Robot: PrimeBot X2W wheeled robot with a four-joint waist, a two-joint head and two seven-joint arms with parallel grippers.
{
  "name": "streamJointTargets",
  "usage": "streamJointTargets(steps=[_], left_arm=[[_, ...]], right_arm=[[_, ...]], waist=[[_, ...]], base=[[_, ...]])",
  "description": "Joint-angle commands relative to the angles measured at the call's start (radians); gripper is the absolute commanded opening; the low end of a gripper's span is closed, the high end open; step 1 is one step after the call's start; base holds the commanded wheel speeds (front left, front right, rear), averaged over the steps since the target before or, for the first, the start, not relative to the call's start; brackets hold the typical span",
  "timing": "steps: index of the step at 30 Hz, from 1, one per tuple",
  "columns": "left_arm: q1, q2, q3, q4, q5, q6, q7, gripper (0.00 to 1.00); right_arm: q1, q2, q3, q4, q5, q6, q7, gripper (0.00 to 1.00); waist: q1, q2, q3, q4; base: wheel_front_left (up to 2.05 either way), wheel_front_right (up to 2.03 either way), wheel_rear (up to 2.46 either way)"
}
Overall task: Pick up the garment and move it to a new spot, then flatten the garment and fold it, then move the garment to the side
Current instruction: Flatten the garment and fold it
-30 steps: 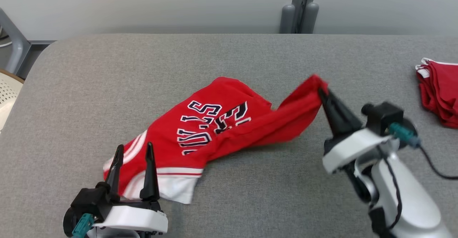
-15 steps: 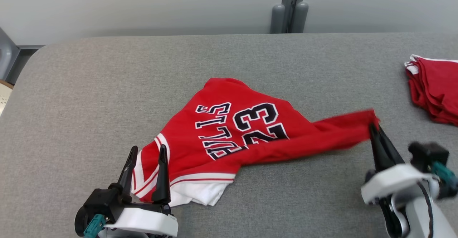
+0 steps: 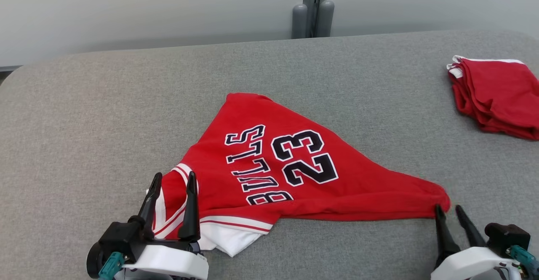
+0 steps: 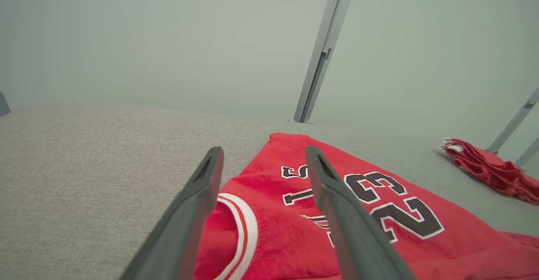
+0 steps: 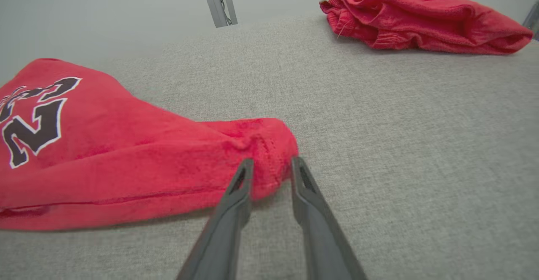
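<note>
A red garment printed "BULLS 23" lies spread on the grey table, tapering to a corner at the front right. My left gripper is open, and its fingers stand over the garment's white-trimmed front-left end. My right gripper is at the garment's right corner. Its jaws are slightly parted, and the corner rests on the table at the fingertips. In the left wrist view the left gripper holds nothing. In the right wrist view the cloth lies slack in front of the right gripper.
A pile of folded red clothes lies at the table's far right, also in the right wrist view. A grey post stands behind the far edge. Bare grey table surrounds the garment on the left and far side.
My right gripper carried the garment's corner down and toward the front right, stretching the cloth flat, and its jaws have parted. The head view shifted too. The left gripper stayed open.
</note>
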Motion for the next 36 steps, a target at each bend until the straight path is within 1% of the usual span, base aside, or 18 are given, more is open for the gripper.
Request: streamJointTargets(steps=[1, 4, 8, 11, 13, 15, 19, 22, 25, 28, 31, 32, 33, 34, 35, 36], left_arm=[[0.002, 0.005, 0.001, 0.000, 0.000, 0.003, 0.000, 1.00], [0.001, 0.004, -0.002, -0.002, -0.001, 0.005, 0.000, 1.00], [-0.003, 0.003, -0.003, -0.002, -0.007, 0.006, -0.001, 1.00], [-0.010, 0.002, -0.004, 0.001, -0.009, 0.004, -0.002, 1.00], [-0.021, 0.001, -0.009, 0.004, -0.011, 0.003, -0.003, 1.00], [-0.029, -0.001, -0.015, 0.007, -0.013, 0.001, -0.004, 1.00], [-0.043, -0.003, -0.024, 0.014, -0.018, 0.003, -0.006, 1.00], [-0.048, -0.005, -0.027, 0.019, -0.023, 0.006, -0.007, 1.00], [-0.054, -0.007, -0.027, 0.022, -0.028, 0.007, -0.008, 1.00], [-0.059, -0.009, -0.028, 0.026, -0.029, 0.008, -0.009, 1.00], [-0.063, -0.010, -0.028, 0.027, -0.030, 0.008, -0.010, 1.00], [-0.063, -0.010, -0.028, 0.027, -0.030, 0.008, -0.010, 1.00], [-0.062, -0.011, -0.029, 0.027, -0.030, 0.008, -0.010, 1.00], [-0.062, -0.011, -0.029, 0.027, -0.030, 0.008, -0.010, 1.00], [-0.062, -0.011, -0.029, 0.027, -0.029, 0.008, -0.010, 1.00], [-0.063, -0.011, -0.029, 0.026, -0.029, 0.009, -0.010, 1.00]], right_arm=[[0.012, -0.006, -0.010, -0.005, -0.006, 0.000, 0.005, 1.00], [0.021, -0.020, -0.046, -0.033, -0.027, 0.000, 0.013, 1.00], [0.019, -0.046, -0.091, -0.116, -0.057, 0.000, 0.031, 1.00], [-0.021, -0.068, -0.059, -0.185, -0.073, 0.000, 0.074, 1.00], [-0.058, -0.090, 0.002, -0.212, -0.075, 0.000, 0.117, 1.00], [-0.100, -0.117, 0.085, -0.214, -0.057, 0.000, 0.169, 1.00], [-0.202, -0.191, 0.282, -0.165, 0.006, 0.000, 0.288, 1.00], [-0.271, -0.240, 0.405, -0.112, 0.070, 0.000, 0.351, 1.00], [-0.331, -0.278, 0.495, -0.061, 0.149, 0.000, 0.404, 1.00], [-0.378, -0.298, 0.571, -0.015, 0.244, 0.000, 0.458, 1.00], [-0.423, -0.310, 0.629, 0.030, 0.313, 0.000, 0.481, 1.00], [-0.435, -0.309, 0.642, 0.044, 0.330, 0.000, 0.482, 0.79], [-0.447, -0.306, 0.655, 0.056, 0.346, 0.000, 0.473, 0.42], [-0.447, -0.306, 0.655, 0.056, 0.346, 0.000, 0.473, 0.42], [-0.461, -0.304, 0.660, 0.069, 0.359, 0.000, 0.461, 0.24], [-0.471, -0.305, 0.667, 0.085, 0.367, 0.000, 0.452, 0.00]], waist=[[0.0000, 0.0000, -0.002, -0.005], [0.0000, 0.0000, -0.002, -0.006], [0.0000, 0.0000, 0.003, 0.001], [0.0000, 0.0000, 0.009, 0.010], [0.0000, 0.0000, 0.015, 0.020], [0.0000, 0.0000, 0.021, 0.033], [0.0000, 0.0000, 0.030, 0.068], [0.0000, 0.0000, 0.036, 0.097], [0.0000, 0.0000, 0.041, 0.121], [0.0000, 0.0000, 0.045, 0.139], [0.0000, 0.0000, 0.049, 0.148], [0.0000, 0.0000, 0.050, 0.151], [0.0000, 0.0000, 0.051, 0.153], [0.0000, 0.0000, 0.051, 0.153], [0.0000, 0.0000, 0.052, 0.154], [0.0000, 0.0000, 0.053, 0.156]], base=[[0.00, 0.00, 0.00], [0.00, 0.00, 0.00], [0.00, 0.00, 0.00], [0.00, 0.00, 0.00], [0.00, 0.00, 0.00], [0.00, 0.00, 0.00], [0.00, 0.00, 0.00], [0.00, 0.00, 0.00], [0.00, 0.00, 0.00], [0.00, 0.00, 0.00], [0.00, 0.00, 0.00], [0.00, 0.00, 0.00], [0.00, 0.00, 0.00], [0.00, 0.00, 0.00], [0.00, 0.00, 0.00], [0.00, 0.00, 0.00]])
